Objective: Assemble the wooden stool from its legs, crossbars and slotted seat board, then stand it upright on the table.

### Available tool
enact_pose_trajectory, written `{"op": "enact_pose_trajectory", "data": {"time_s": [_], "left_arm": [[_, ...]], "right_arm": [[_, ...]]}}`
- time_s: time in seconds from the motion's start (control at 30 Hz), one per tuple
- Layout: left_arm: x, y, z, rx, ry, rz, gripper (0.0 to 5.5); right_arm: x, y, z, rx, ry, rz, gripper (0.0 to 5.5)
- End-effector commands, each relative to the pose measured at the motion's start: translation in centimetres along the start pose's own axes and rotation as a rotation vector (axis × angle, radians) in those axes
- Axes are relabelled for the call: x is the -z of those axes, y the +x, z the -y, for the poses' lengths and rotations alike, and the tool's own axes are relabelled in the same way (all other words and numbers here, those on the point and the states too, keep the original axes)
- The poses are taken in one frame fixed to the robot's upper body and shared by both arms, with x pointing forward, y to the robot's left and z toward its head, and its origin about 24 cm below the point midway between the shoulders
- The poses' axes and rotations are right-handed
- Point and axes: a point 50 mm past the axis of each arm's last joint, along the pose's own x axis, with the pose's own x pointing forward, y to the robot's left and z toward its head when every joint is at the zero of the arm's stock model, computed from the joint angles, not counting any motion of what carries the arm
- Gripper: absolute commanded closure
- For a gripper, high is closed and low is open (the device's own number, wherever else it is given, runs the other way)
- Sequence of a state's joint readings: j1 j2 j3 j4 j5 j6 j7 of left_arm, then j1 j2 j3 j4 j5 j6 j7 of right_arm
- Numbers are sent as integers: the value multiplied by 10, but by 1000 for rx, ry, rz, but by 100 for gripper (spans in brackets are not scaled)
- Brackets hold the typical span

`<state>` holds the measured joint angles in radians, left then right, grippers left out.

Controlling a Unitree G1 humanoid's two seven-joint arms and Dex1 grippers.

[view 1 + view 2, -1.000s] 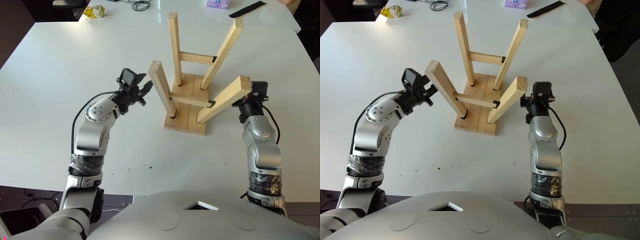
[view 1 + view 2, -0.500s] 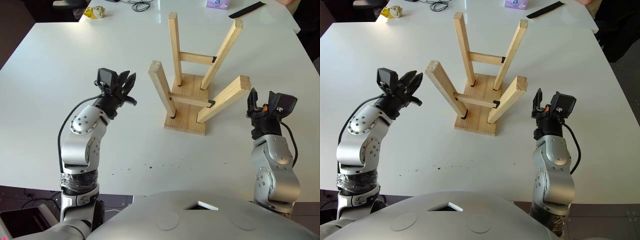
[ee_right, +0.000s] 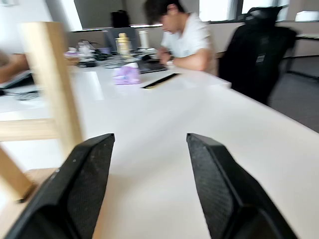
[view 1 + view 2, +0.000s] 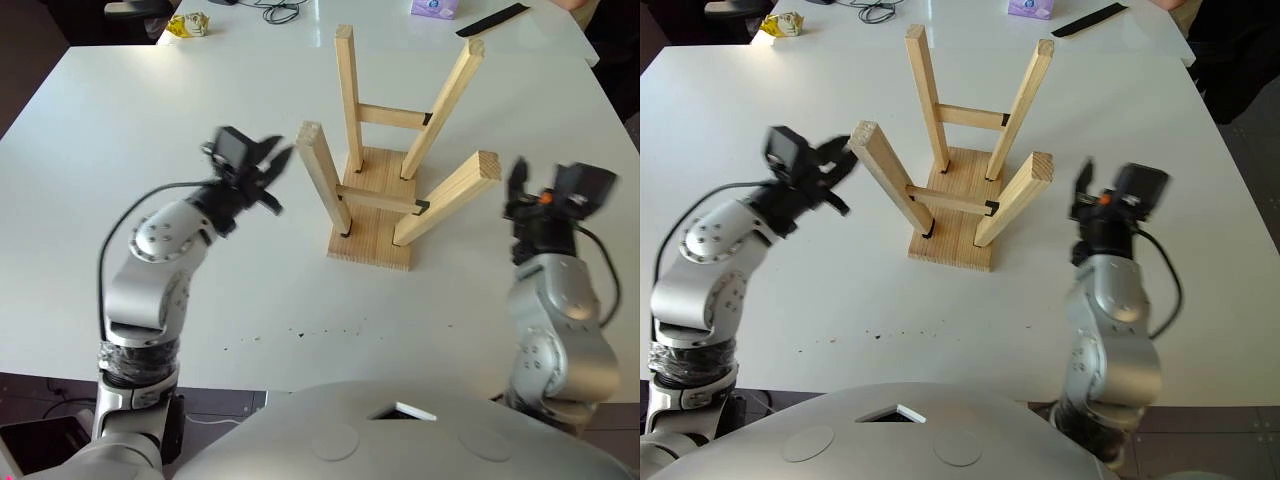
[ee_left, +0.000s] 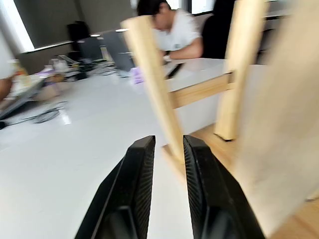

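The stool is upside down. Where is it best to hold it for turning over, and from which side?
Probably near-left leg with left gripper, near-right leg with right gripper, each from its outer side: both lean outward, and a crossbar joins their inner sides.

My left gripper (image 4: 272,180), which had pulled back from the stool (image 4: 372,205), swings in again and now sits just beside the top of the near left leg (image 4: 322,185). My right gripper (image 4: 528,195) has left the near right leg (image 4: 450,198) and drifts farther out, its fingers spread.
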<state>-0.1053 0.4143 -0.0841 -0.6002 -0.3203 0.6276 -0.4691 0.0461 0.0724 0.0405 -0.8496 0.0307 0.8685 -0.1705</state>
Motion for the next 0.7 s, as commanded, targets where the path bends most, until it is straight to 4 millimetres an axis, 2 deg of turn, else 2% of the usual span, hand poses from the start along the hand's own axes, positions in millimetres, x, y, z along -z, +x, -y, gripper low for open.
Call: {"op": "enact_pose_trajectory", "data": {"time_s": [0.03,0.1,0.23,0.33,0.47,0.53,0.7], "left_arm": [[-32,22,39,269,34,104,446],[-35,23,37,269,37,97,446],[-19,17,20,190,58,18,446],[-8,12,9,140,71,-25,446],[9,3,-20,2,85,-80,446],[10,-2,-32,-52,50,-78,446],[-4,-10,-47,-101,-94,1,446]], "right_arm": [[6,8,-44,-164,45,-71,282],[13,9,-39,-142,33,-99,282],[21,11,-22,-84,4,-121,282],[21,14,-6,-38,-29,-107,282],[14,20,20,23,-76,-66,282],[13,22,31,47,-99,-56,282],[19,21,50,107,-128,-62,282]]}}
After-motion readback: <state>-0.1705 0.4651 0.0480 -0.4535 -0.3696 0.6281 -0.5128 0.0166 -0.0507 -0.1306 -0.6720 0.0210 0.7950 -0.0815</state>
